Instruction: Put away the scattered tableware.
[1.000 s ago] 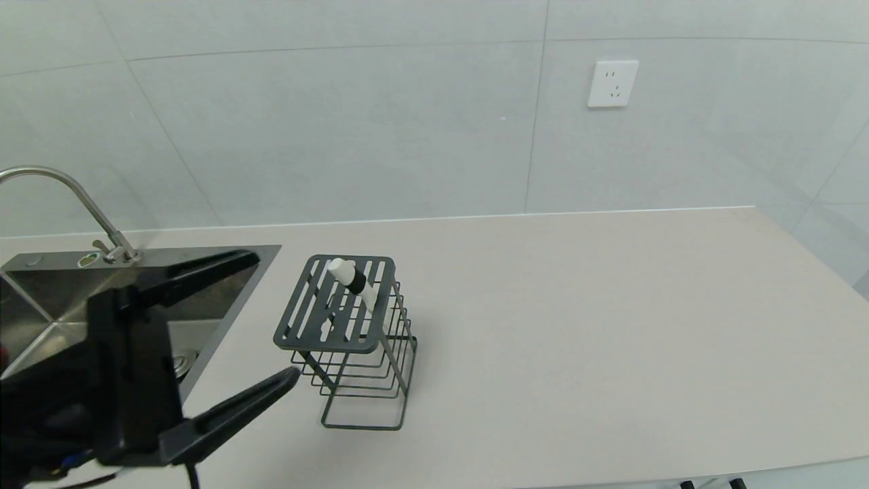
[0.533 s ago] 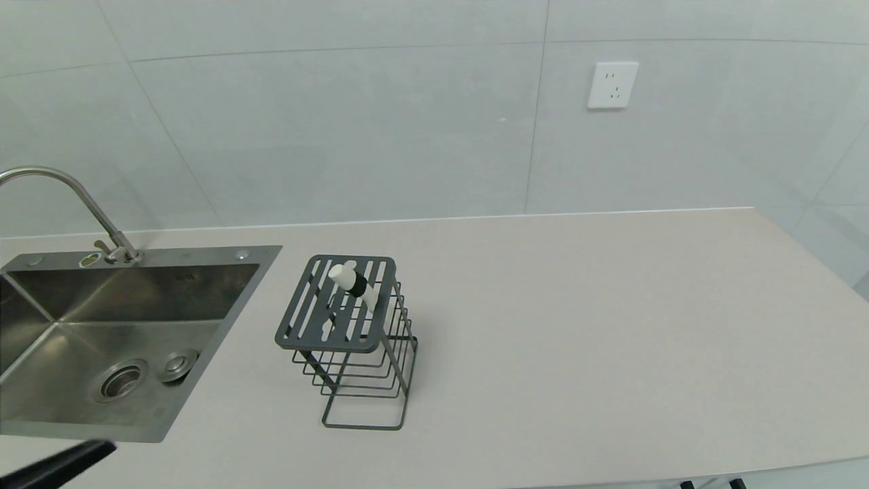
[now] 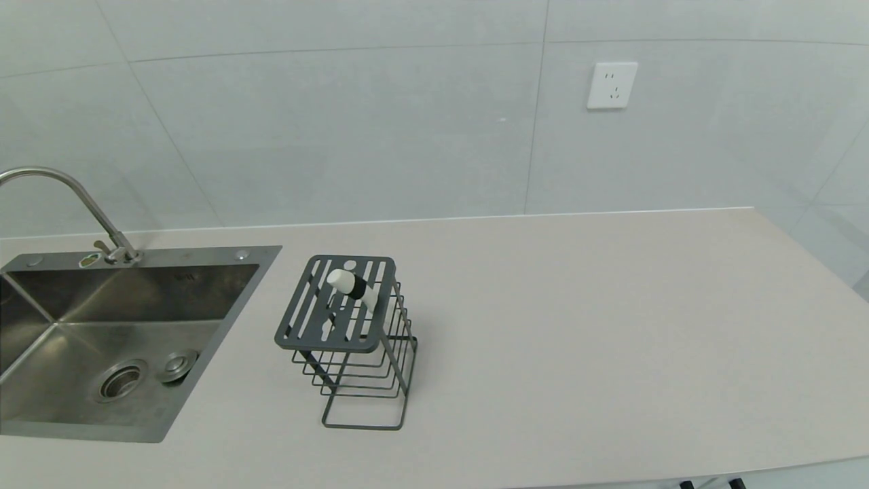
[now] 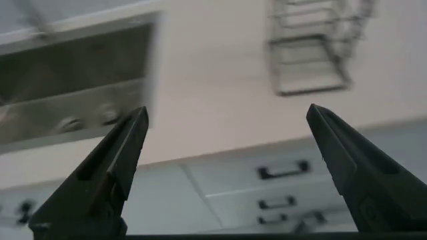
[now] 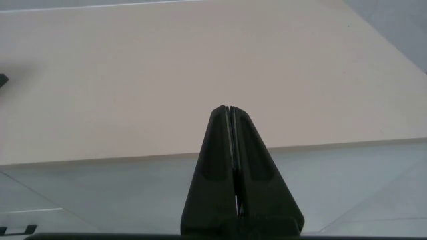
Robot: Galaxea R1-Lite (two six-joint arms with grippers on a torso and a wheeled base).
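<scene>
Our left gripper (image 4: 228,110) is wide open. Its two dark fingers (image 4: 110,167) stand far apart, and nothing is between them. It hangs out in front of the counter (image 4: 207,87), past the front edge. Beyond the fingers we see the steel sink (image 4: 73,73), the foot of the wire rack (image 4: 310,60) and the gray drawers (image 4: 280,180) under the front edge.

Our right gripper (image 5: 228,113) is closed tight. Its two fingers press flat on each other and hold nothing. It hangs near the front edge of the counter, with the tan top behind it.

From our head view, the wire rack stands on the counter just beside the right edge of the sink, not touching it. It is nearer the front edge than the back edge. It is dark, with thin wire sides and a flat top full of long slots.

One utensil (image 3: 354,285) sticks up through a slot in that top, near the rack's back right corner. We see a white handle with a black ring around it. It leans, with its top end tipped toward the sink. Its lower part goes down inside the rack, so we cannot tell what kind of utensil it is.

A curved tap (image 3: 68,193) stands at the back edge of the sink. A white wall socket (image 3: 612,84) is on the gray wall behind the counter.
</scene>
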